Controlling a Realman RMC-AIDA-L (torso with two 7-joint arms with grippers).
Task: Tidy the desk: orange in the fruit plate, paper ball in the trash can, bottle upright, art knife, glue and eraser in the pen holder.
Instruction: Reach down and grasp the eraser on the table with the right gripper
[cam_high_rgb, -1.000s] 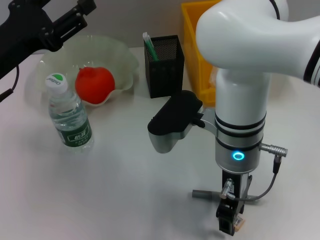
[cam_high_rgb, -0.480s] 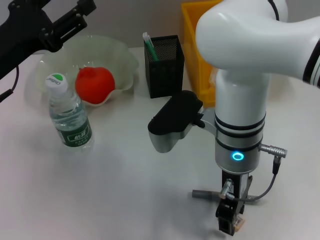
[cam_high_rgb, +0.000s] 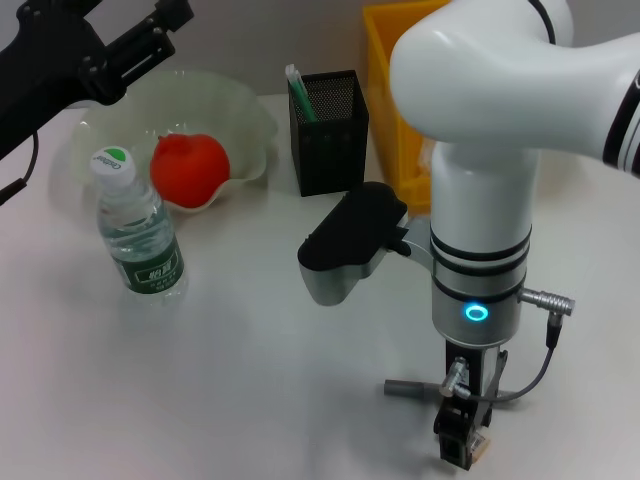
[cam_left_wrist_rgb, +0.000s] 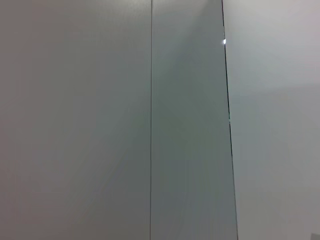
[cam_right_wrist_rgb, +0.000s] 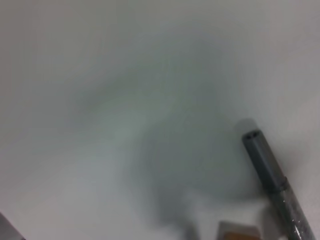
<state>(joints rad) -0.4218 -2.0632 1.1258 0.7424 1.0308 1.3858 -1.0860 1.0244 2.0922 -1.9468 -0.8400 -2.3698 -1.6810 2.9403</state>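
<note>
The orange (cam_high_rgb: 188, 168) lies in the translucent fruit plate (cam_high_rgb: 250, 110) at the back left. In front of it the bottle (cam_high_rgb: 138, 238) stands upright with its white cap on. A black mesh pen holder (cam_high_rgb: 328, 135) at the back centre holds a green-and-white stick (cam_high_rgb: 298, 92). My right gripper (cam_high_rgb: 462, 442) points straight down at the table's front edge. The grey art knife (cam_high_rgb: 410, 387) (cam_right_wrist_rgb: 270, 172) lies just beside it. A small orange-and-white eraser (cam_high_rgb: 482, 447) (cam_right_wrist_rgb: 238, 231) sits right by the fingers. My left gripper (cam_high_rgb: 120, 40) is parked high at the back left. No paper ball is in view.
A yellow bin (cam_high_rgb: 388, 95) stands behind my right arm, beside the pen holder. My right arm's white body (cam_high_rgb: 480, 170) hides the table behind it. White tabletop (cam_high_rgb: 250, 370) stretches between the bottle and the art knife.
My right arm has shifted very slightly over the eraser. Nothing else has moved.
</note>
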